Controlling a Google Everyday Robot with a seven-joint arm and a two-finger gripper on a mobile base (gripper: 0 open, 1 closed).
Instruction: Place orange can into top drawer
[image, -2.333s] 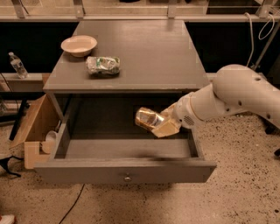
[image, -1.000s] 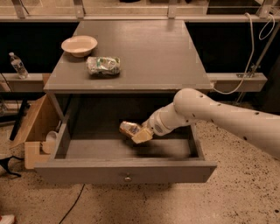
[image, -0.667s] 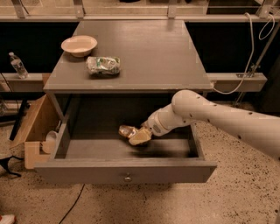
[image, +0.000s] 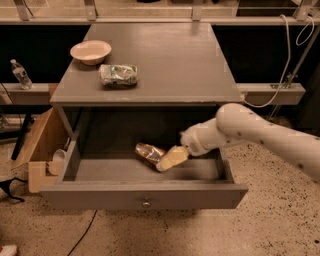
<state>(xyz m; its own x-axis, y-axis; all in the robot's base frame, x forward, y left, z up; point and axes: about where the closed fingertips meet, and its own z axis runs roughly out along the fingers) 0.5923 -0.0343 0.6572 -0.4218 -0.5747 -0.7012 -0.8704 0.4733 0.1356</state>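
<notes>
Camera view. The cream-coloured fingers (image: 174, 156) are open at the right end of the orange can (image: 148, 151), which lies tilted, its other end pointing left and slightly up, on the floor of the top drawer (image: 145, 195). The gripper (image: 167, 158) sits inside the drawer, right of centre, nearer the front. The white arm (image: 260, 134) enters from the right, crossing above the drawer's right wall. The drawer is pulled fully open; 1 round knob (image: 146, 203) marks the middle of its front panel. On the grey cabinet top (image: 170, 55) above rest 1 pale bowl (image: 90, 51) and, just in front of it, 1 crushed silver, green and white can (image: 118, 74). At left, 1 cardboard box (image: 42, 142) stands on the speckled floor (image: 280, 220) and 1 water bottle (image: 21, 75) on a ledge.
</notes>
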